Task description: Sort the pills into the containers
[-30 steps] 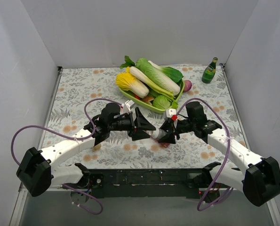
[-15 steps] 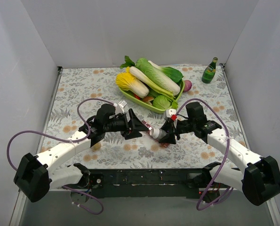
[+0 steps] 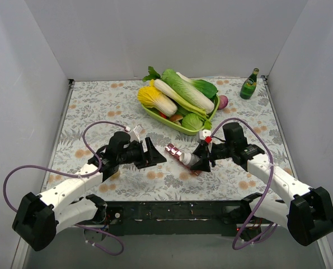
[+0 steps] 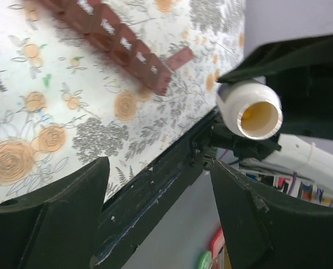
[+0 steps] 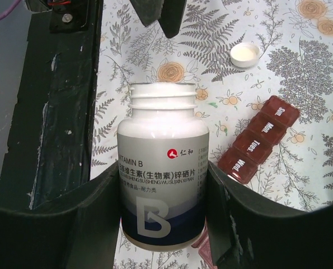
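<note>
My right gripper (image 5: 162, 185) is shut on an uncapped white vitamin bottle (image 5: 162, 168), held tilted low over the table in the top view (image 3: 188, 160). In the left wrist view its open mouth (image 4: 259, 115) shows yellow-orange inside; I cannot make out single pills. The dark red pill organiser (image 3: 176, 151) lies on the cloth under and left of the bottle, with day-labelled lids (image 5: 258, 140); one end lid stands open (image 4: 180, 57). My left gripper (image 3: 154, 156) is open and empty, left of the organiser, with its jaws wide apart (image 4: 160, 224).
The bottle's white cap (image 5: 245, 54) lies on the cloth beyond the bottle. A green tray of vegetables (image 3: 180, 124) stands behind the organiser. A green glass bottle (image 3: 248, 84) stands at the back right. The table's black front edge (image 4: 155, 190) is close by.
My left arm has drawn back to the left, away from the bottle, uncovering the organiser. My right gripper has kept the bottle in nearly the same place.
</note>
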